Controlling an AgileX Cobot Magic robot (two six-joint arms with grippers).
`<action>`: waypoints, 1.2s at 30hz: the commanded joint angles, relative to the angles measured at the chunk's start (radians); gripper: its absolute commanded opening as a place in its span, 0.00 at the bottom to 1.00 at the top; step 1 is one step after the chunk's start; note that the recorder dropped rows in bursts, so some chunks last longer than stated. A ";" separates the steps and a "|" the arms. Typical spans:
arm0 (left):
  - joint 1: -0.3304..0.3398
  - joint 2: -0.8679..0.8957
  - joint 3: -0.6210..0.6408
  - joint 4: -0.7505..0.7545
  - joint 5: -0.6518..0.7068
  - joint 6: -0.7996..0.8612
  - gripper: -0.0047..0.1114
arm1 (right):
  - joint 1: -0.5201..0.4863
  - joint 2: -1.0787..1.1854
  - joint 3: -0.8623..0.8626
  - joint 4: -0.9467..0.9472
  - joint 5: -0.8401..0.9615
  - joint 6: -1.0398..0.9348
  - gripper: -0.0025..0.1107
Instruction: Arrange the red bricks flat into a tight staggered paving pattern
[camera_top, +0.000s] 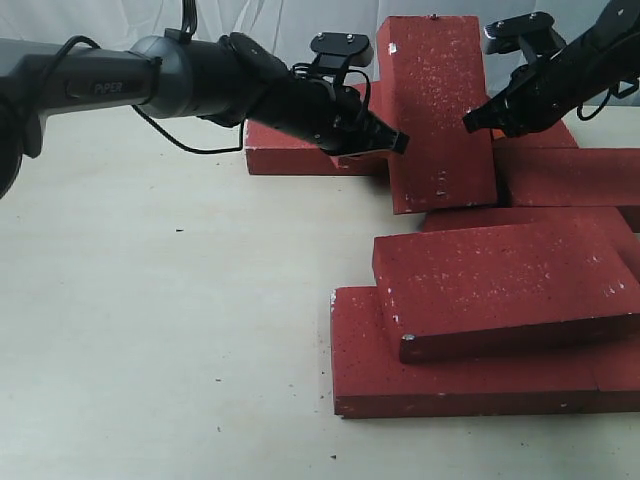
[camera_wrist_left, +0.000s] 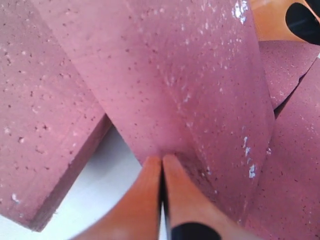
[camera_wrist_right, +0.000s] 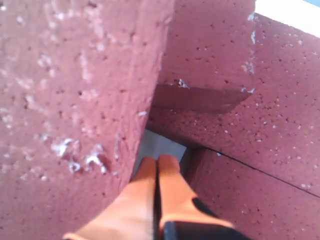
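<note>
Flanking tilted red brick (camera_top: 437, 110) by far edge of tabletop (camera_top: 150, 320): left gripper (camera_top: 398, 141), right gripper (camera_top: 472, 122); both pinched together, empty.

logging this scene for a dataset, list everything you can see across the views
red bricks: at least seven, overlaps hide the exact count, dark red with white specks, heaped overlapping on the right half of the table
table: one, pale cream, under everything
backdrop cloth: one, white, behind the table
left arm: one, grey and black, reaching in from the left
right arm: one, black, reaching in from the right
left gripper: one, black with orange fingers, shut, at the left edge of the long centre brick
right gripper: one, same colours, shut, at that brick's right edge
</note>
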 joint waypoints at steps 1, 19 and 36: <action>-0.005 0.007 -0.011 -0.022 -0.024 0.000 0.04 | 0.001 -0.012 -0.005 0.010 0.002 -0.008 0.01; -0.032 0.022 -0.014 -0.030 -0.084 0.006 0.04 | 0.017 -0.037 -0.005 0.022 0.013 -0.012 0.01; -0.032 -0.157 -0.014 0.043 -0.013 0.050 0.04 | 0.044 -0.215 -0.005 0.045 0.075 -0.012 0.01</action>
